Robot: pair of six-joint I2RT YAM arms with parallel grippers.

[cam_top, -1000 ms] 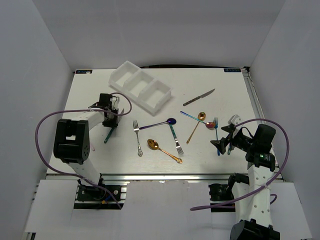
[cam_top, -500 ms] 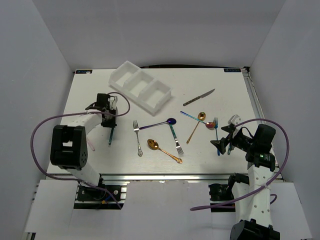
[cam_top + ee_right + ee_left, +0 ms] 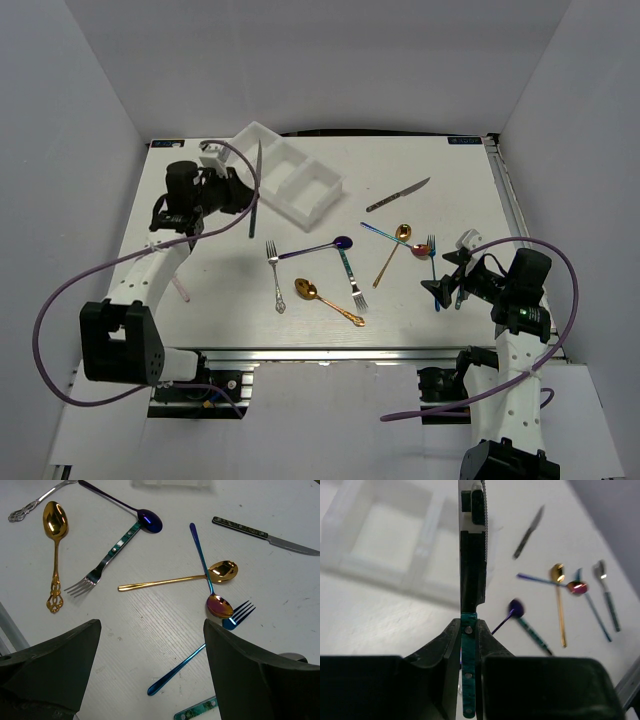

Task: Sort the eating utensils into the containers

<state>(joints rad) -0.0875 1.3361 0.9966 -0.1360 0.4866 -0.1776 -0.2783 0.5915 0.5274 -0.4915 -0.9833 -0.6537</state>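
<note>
My left gripper (image 3: 468,630) is shut on the green handle of a serrated knife (image 3: 471,555), whose blade points away from the wrist. From above, that knife (image 3: 255,190) hangs beside the near left end of the white three-compartment tray (image 3: 283,175). My right gripper (image 3: 150,655) stands open above the handle of a blue fork (image 3: 200,655) and holds nothing. On the table lie a silver fork (image 3: 274,275), an ornate gold spoon (image 3: 325,300), a purple spoon (image 3: 320,247), a green-handled fork (image 3: 352,278), a plain gold spoon (image 3: 393,252) and a second knife (image 3: 398,194).
A blue-stemmed spoon with a reddish bowl (image 3: 205,570) crosses the plain gold spoon (image 3: 175,580). A green handle end (image 3: 197,711) shows under the right gripper. A thin pink piece (image 3: 180,290) lies near the table's left edge. White walls close in three sides.
The left gripper has closed on the green-handled knife, lifted it off the table and carried it away and up toward the tray. The right arm has not moved.
</note>
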